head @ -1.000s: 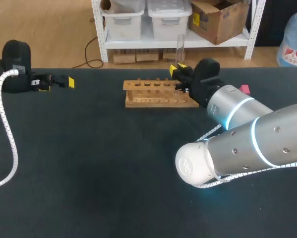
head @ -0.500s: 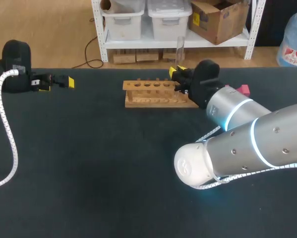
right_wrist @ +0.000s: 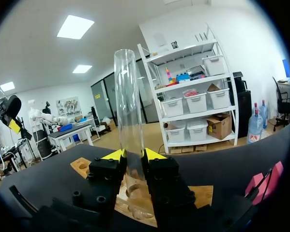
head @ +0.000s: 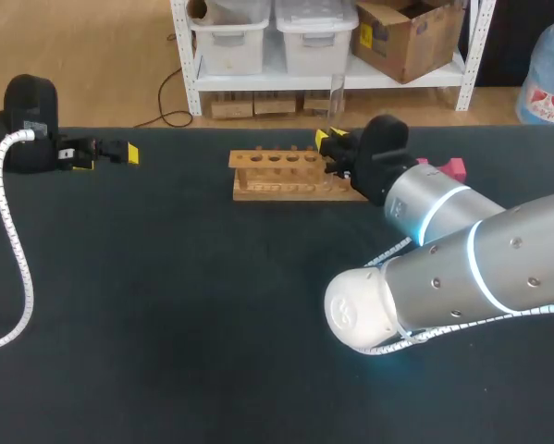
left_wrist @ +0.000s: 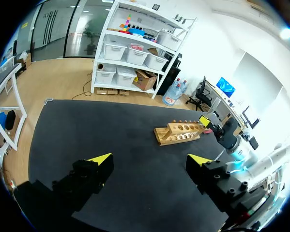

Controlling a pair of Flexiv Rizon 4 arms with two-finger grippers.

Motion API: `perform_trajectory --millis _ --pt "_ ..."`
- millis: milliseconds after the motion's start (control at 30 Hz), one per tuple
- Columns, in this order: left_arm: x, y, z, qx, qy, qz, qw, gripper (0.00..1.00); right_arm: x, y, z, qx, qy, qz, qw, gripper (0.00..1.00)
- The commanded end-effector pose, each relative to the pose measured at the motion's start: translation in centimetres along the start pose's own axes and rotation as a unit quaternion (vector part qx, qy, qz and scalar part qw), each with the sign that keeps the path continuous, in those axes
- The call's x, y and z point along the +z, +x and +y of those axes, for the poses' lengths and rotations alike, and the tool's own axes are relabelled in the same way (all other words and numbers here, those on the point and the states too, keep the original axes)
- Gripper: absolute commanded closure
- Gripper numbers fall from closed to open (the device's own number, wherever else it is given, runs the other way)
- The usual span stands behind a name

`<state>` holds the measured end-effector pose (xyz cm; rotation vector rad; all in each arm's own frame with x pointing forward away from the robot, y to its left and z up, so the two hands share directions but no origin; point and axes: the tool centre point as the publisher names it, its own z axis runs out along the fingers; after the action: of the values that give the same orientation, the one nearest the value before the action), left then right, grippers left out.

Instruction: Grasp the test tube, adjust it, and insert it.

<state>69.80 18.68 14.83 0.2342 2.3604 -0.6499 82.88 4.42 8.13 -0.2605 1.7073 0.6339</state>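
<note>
The right arm comes in from the right of the head view and reaches to the upper middle of the frame. There the right tool pinches the test tube between its two yellow tips. The clear tube stands upright, its open top well above the fingers. It sits over the right end of the wooden rack, which lies on the dark desk with its row of holes facing up.

In the right wrist view both fingers press on the tube from two sides, and the rack lies just under the right tool. The tube's lower end is hidden among the fingers, so I cannot tell whether it has entered a hole. A small pink block lies on the desk just right of the arm's wrist.

The left tool is at the upper left of the head view, well apart from the rack. Its fingers are spread with nothing between them, as the left wrist view shows, with the rack far ahead of them.
</note>
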Motion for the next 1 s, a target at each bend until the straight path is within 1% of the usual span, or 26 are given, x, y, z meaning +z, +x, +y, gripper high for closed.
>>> perform_trajectory --millis 33,633,667,700,733,833,933,967,1000 --pt "0.0 -0.02 -0.05 0.0 -0.001 0.001 1.0 0.0 -0.13 1.72 -0.04 0.001 -0.003 -0.007 1.0 1.0" --pt "0.0 -0.02 -0.05 0.0 -0.001 0.001 1.0 0.0 -0.19 2.07 0.14 0.005 -0.014 0.008 1.0 1.0" --pt "0.0 -0.02 -0.05 0.0 -0.001 0.001 1.0 0.0 -0.2 2.09 0.17 0.006 -0.014 0.009 1.0 0.91" --pt "0.0 -0.02 -0.05 0.0 -0.001 0.001 1.0 0.0 -0.2 2.1 0.18 0.007 -0.014 0.009 1.0 0.77" --pt "0.0 -0.02 -0.05 0.0 -0.001 0.001 1.0 0.0 -0.21 2.11 0.19 0.007 -0.015 0.01 1.0 0.69" --pt "0.0 -0.02 -0.05 0.0 -0.001 0.001 1.0 0.0 -0.21 2.12 0.22 0.008 -0.015 0.01 1.0 0.59" --pt "0.0 -0.02 -0.05 0.0 -0.001 0.001 1.0 0.0 -0.23 2.04 0.3 0.009 -0.017 0.01 1.0 0.56" --pt "0.0 -0.02 -0.05 0.0 -0.001 0.001 1.0 0.0 -0.23 2.0 0.31 0.009 -0.017 0.01 1.0 0.53" --pt "0.0 -0.02 -0.05 0.0 -0.001 0.001 1.0 0.0 -0.24 1.9 0.34 0.009 -0.019 0.01 1.0 0.26"
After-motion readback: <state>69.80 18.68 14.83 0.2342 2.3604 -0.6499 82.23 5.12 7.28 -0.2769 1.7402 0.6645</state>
